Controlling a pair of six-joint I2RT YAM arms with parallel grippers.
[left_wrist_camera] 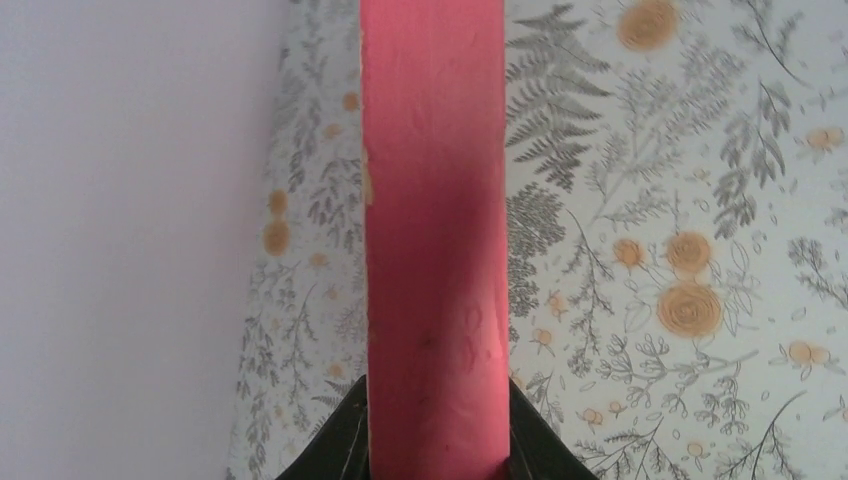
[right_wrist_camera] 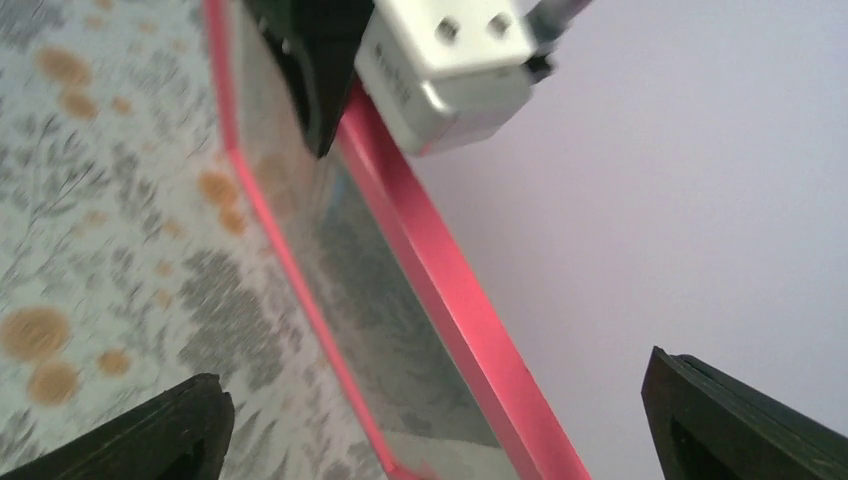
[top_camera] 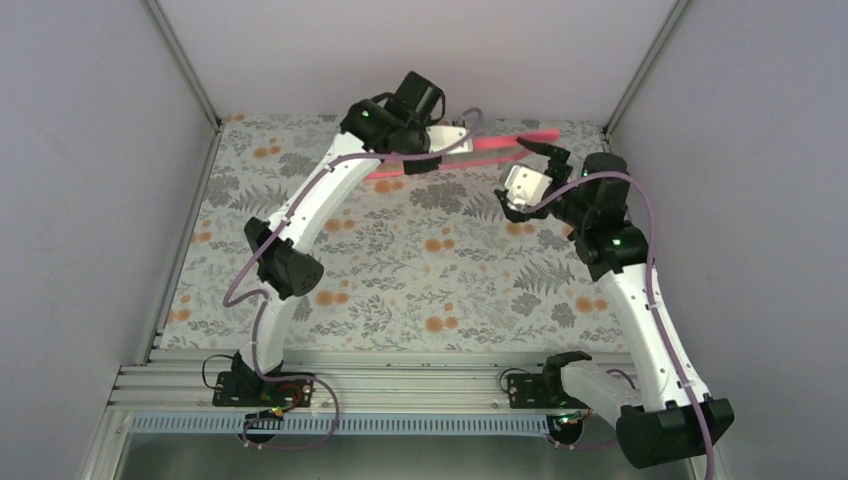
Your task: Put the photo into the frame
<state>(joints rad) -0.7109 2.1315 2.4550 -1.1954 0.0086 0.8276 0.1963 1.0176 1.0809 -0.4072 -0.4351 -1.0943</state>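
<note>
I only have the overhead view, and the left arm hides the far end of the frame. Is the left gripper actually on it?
Observer: Yes. In its wrist view the left gripper has a finger on each side of the pink edge of the frame.
Operator: And the right gripper?
Observer: The right gripper is wide open and holds nothing. The frame stands beyond its fingers.
Operator: Anything inside the frame?
Observer: A dark picture shows. The flowered tablecloth is reflected in the pane.
</note>
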